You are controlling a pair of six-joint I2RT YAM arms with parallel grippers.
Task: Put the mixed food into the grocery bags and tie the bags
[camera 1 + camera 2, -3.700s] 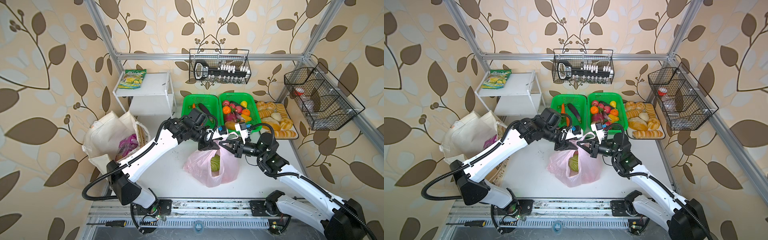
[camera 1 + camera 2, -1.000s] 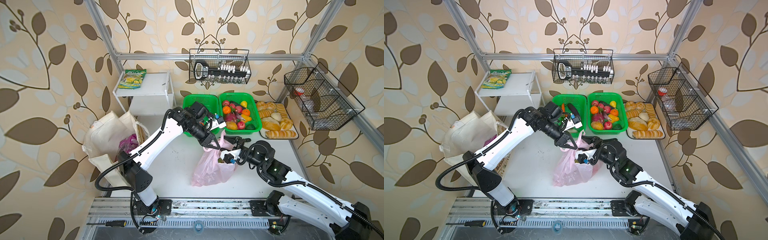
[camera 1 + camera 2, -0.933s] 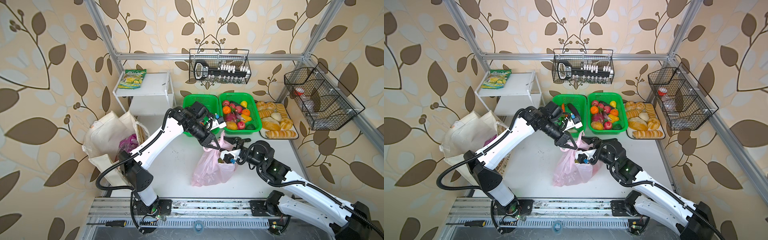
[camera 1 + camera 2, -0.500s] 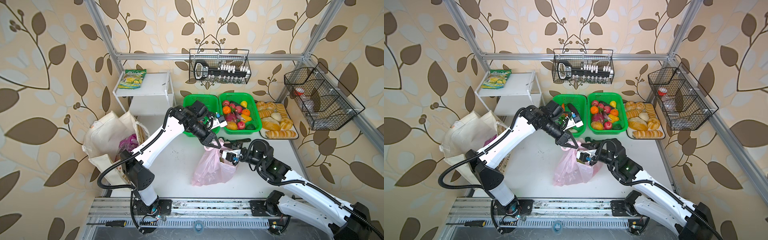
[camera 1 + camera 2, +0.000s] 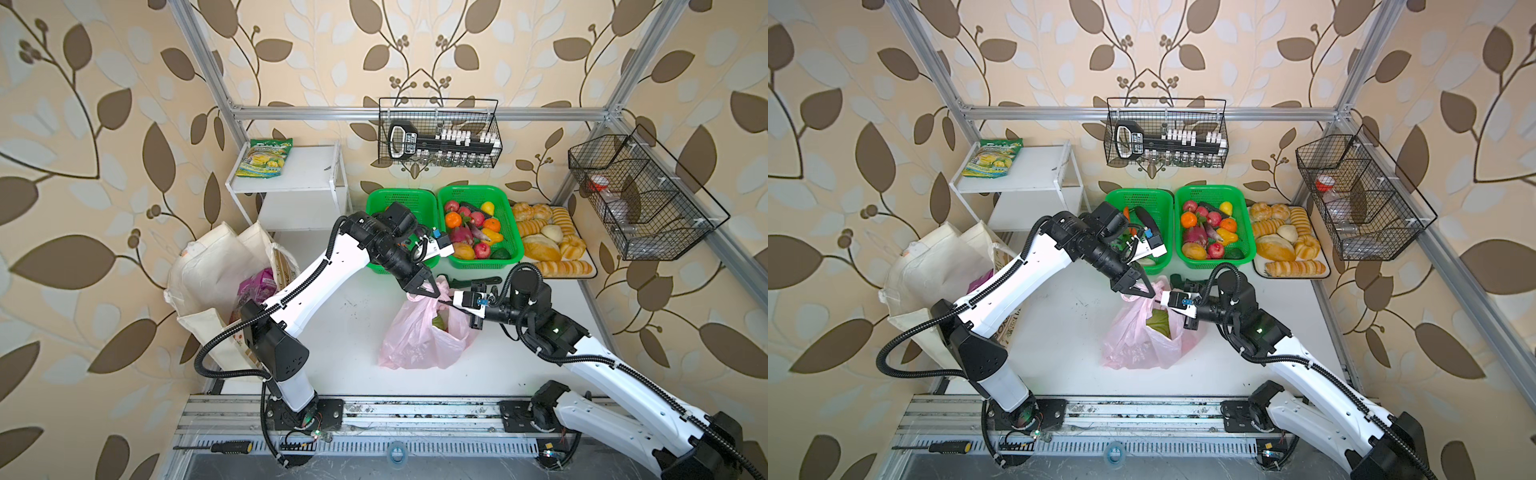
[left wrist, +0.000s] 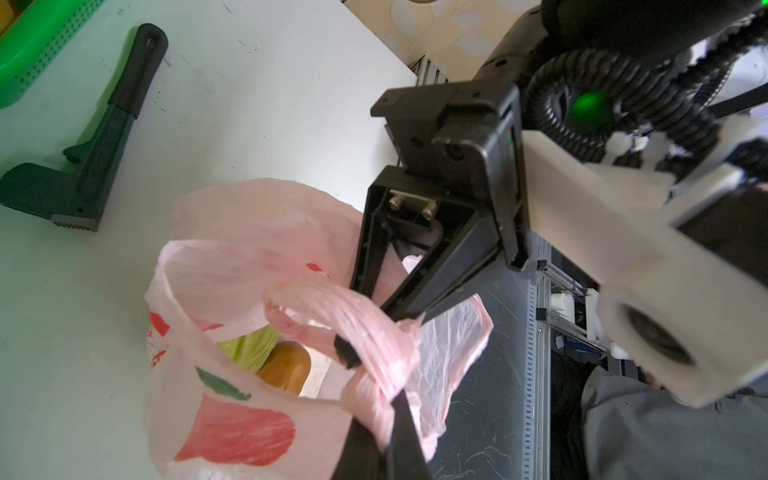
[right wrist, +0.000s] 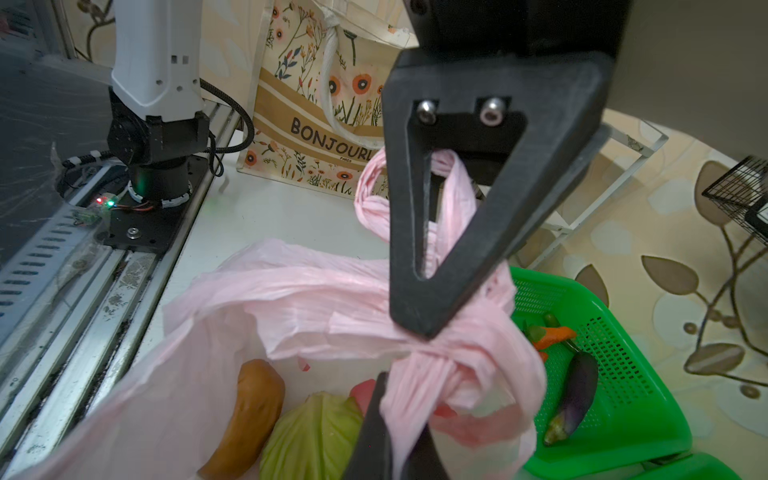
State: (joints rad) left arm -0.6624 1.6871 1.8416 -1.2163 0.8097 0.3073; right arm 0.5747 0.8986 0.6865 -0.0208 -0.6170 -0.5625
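In the pink bag (image 5: 415, 345) on the table (image 5: 353, 324) we see a green cabbage (image 7: 311, 432), a brown potato (image 7: 249, 407) and a half-hidden red lump (image 7: 365, 392). The left gripper (image 7: 419, 324) and right gripper (image 6: 395, 311) each pinch its handles tight.

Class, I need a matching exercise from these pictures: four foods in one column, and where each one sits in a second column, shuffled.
1 green cabbage
2 purple grape-print packet
3 yellow-green snack packet
4 bread rolls

a on the white shelf
b in the pink plastic bag
c in the cream canvas tote
d on the tray

Pairs: 1-b, 2-c, 3-a, 4-d
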